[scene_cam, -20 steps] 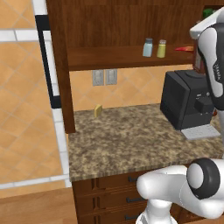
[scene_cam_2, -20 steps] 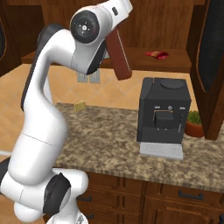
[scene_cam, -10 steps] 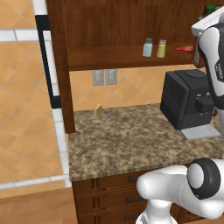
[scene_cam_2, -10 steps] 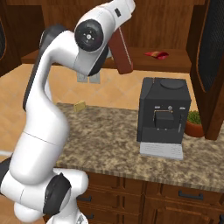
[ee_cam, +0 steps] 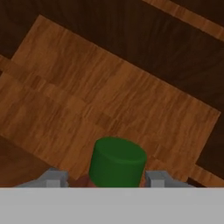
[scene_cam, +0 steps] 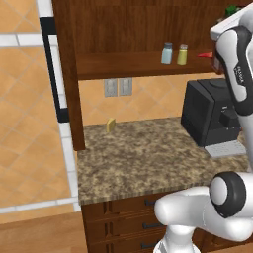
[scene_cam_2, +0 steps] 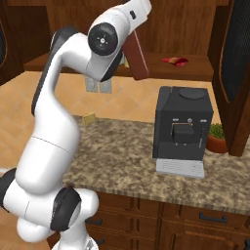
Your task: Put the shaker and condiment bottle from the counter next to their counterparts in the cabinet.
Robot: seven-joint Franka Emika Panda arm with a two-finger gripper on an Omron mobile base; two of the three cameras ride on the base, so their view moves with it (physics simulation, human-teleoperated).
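My gripper (ee_cam: 105,180) is shut on the condiment bottle (scene_cam_2: 138,61), a tall red bottle held tilted in the air in front of the cabinet shelf (scene_cam_2: 197,71). In the hand view its green cap (ee_cam: 117,161) sits between my fingertips (ee_cam: 52,178), with the shelf's wood behind it. The pale blue shaker (scene_cam: 167,53) stands on the cabinet shelf (scene_cam: 123,64), right beside the yellow-green shaker (scene_cam: 182,55). The small flat red bottle (scene_cam: 205,55) (scene_cam_2: 175,61) lies further right on the same shelf. The granite counter (scene_cam: 148,153) lies below.
A black coffee machine (scene_cam_2: 183,129) (scene_cam: 212,118) stands on the counter under the shelf. A potted plant (scene_cam_2: 216,137) is to its right. A small yellow block (scene_cam: 110,124) rests near the back wall. A cabinet door (scene_cam_2: 237,73) hangs open at the right.
The arm has carried the condiment bottle a little to the right, closer to the shelf. The grip has not changed, and the things on the shelf have not moved.
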